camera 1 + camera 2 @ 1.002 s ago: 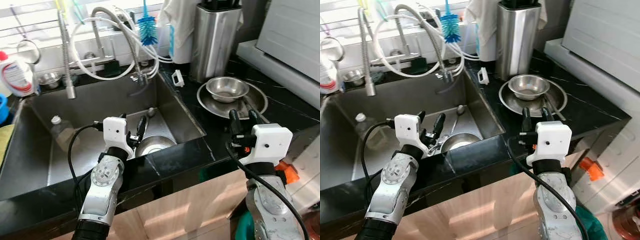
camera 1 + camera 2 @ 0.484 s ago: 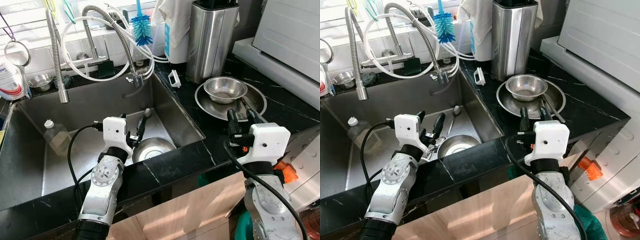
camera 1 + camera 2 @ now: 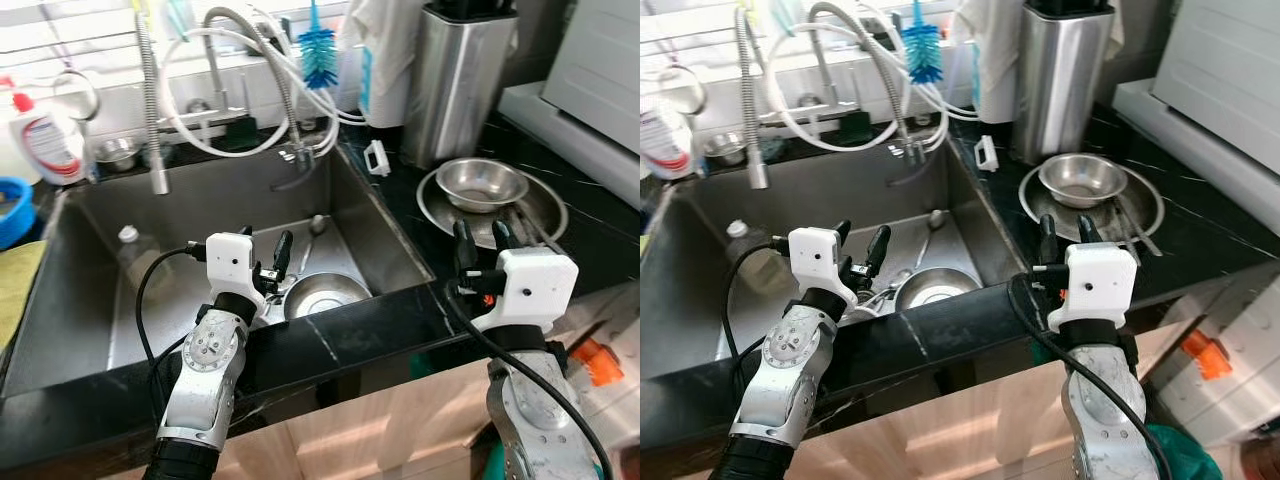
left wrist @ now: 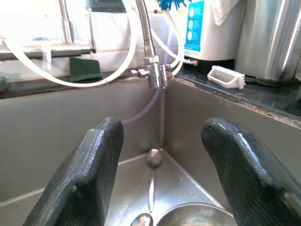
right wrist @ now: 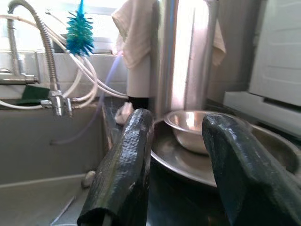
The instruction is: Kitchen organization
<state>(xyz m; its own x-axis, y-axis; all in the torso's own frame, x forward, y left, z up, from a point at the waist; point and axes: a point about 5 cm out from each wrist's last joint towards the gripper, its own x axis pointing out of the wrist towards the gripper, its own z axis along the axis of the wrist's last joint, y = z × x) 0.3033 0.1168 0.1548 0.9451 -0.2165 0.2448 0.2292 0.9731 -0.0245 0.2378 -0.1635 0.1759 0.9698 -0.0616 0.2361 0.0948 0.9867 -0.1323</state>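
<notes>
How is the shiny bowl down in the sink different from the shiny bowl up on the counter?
The sink bowl lies low on the sink floor, near the open left tool; the counter bowl sits up on the black counter, beyond the open right tool. The sink bowl rests straight on the steel with a spoon nearby; the counter bowl sits inside a wide steel plate. Both are round, silvery metal, upright and look empty.

Head stereo pair looking down over the sink [image 3: 70, 300]; wrist cameras low, close, facing the faucet [image 4: 150, 70].
</notes>
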